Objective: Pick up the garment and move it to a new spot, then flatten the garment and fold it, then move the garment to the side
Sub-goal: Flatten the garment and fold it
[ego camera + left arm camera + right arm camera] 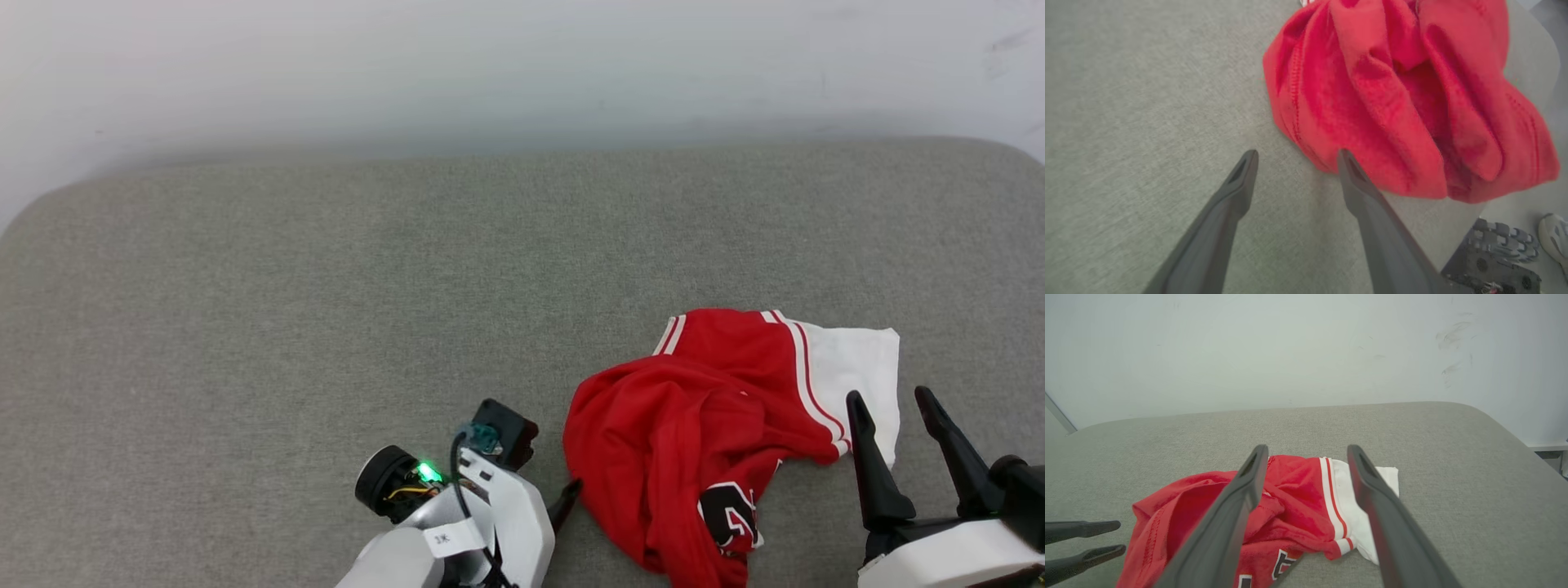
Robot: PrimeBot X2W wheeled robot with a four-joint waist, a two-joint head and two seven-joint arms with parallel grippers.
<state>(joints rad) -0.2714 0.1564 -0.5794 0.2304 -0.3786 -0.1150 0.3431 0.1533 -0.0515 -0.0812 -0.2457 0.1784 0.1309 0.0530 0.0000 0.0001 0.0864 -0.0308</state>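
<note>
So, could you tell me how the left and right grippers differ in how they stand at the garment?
The left gripper is turned sideways toward the garment's bunched red edge; the right gripper points forward at the white sleeve. The left gripper has one fingertip right at the red cloth; the right gripper's fingers frame the sleeve, whether touching I cannot tell. Both have jaws wide open and hold nothing.
</note>
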